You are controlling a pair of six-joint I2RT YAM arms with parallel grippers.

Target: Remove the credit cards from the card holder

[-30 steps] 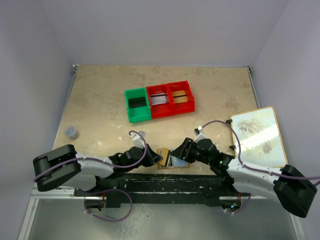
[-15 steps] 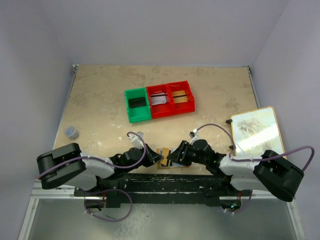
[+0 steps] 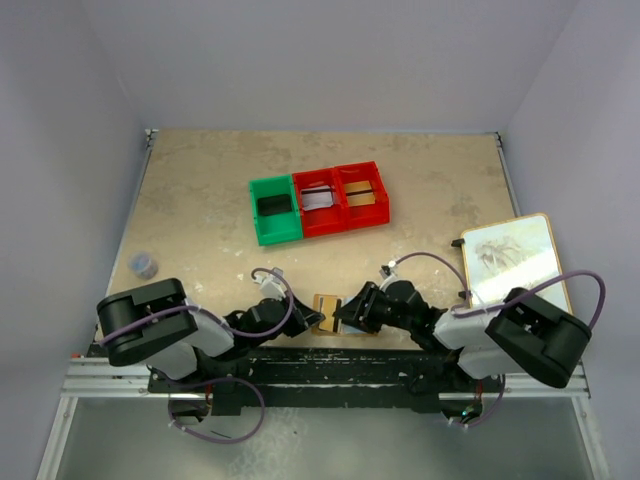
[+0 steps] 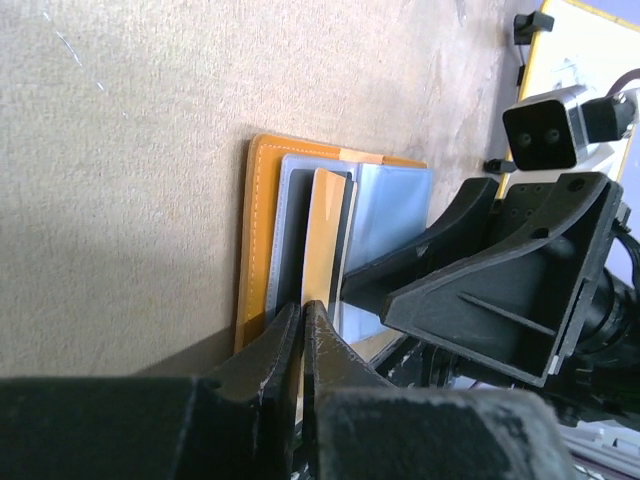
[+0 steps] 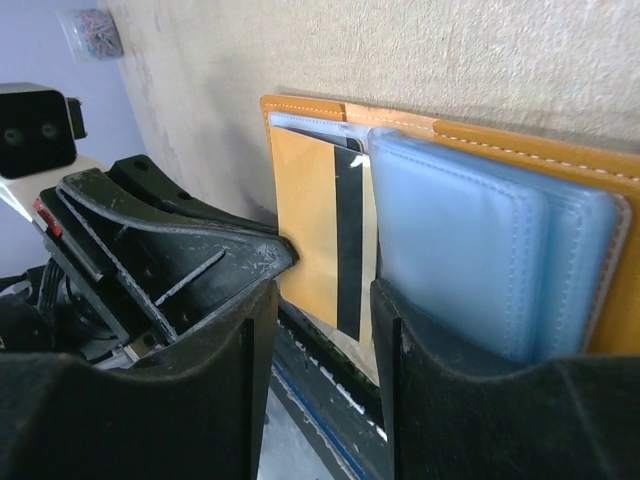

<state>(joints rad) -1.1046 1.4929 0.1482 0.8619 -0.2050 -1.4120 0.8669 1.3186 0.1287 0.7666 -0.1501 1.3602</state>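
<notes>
At lower centre | gold card [image 5: 305, 220] pinched by closed left gripper [image 4: 303, 310] | right gripper [image 5: 322, 295] parted astride wallet [image 5: 500, 140], narrowed | right arm [image 3: 535, 340] swung inward

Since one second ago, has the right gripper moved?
Yes, slightly: the right gripper shifted left, away from the white board, further over the card holder.
</notes>
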